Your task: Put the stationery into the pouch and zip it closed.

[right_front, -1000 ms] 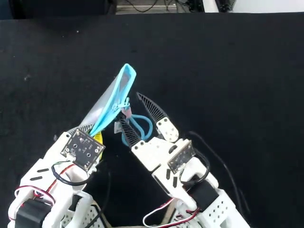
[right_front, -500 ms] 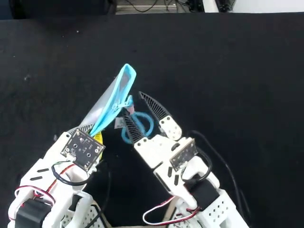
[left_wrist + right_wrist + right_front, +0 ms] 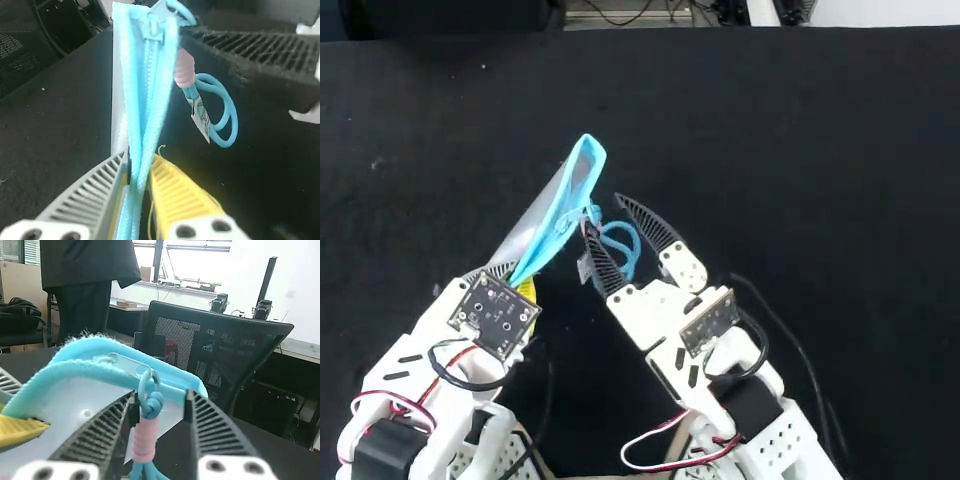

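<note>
In the high view, the clear pouch (image 3: 545, 215) with its light-blue zip is held on edge left of centre above the black surface (image 3: 790, 150). The left gripper (image 3: 523, 278) has its grey and yellow fingers (image 3: 172, 192) clamped on the pouch's zip edge at lower left. The right gripper (image 3: 603, 213) sits just right of the pouch, its black fingers (image 3: 205, 415) partly spread on either side of the zip pull's blue cord loop (image 3: 620, 245) and pink bead (image 3: 144, 440).

Matte black flat surface (image 3: 800, 130). A thin black cable (image 3: 800, 352) lies on it just beside the white right arm (image 3: 720, 370). A pale lint speck (image 3: 377, 163) lies well apart from that arm.
</note>
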You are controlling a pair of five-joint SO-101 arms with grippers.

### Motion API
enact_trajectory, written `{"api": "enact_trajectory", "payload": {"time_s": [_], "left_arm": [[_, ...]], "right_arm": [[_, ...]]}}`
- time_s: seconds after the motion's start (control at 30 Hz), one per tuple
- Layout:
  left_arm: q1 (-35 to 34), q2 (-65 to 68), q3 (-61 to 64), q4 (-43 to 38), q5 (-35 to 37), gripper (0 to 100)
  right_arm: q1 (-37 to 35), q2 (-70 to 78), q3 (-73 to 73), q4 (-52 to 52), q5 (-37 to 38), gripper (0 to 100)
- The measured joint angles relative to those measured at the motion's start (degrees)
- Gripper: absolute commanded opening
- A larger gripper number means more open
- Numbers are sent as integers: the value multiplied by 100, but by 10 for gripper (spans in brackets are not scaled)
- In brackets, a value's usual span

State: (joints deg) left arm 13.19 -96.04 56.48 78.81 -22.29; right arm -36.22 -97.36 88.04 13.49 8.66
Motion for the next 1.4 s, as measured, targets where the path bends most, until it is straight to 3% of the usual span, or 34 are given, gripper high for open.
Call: {"api": "enact_trajectory", "payload": {"time_s": [0.3, 0.8, 1.4], "left_arm": [[0, 0, 0, 0, 0, 29], [0, 0, 0, 0, 0, 29], [0, 0, 0, 0, 0, 29]], "right_arm": [[-290, 0, 0, 0, 0, 173], [-114, 0, 237, -659, 0, 173], [-114, 0, 316, -554, 0, 172]]}}
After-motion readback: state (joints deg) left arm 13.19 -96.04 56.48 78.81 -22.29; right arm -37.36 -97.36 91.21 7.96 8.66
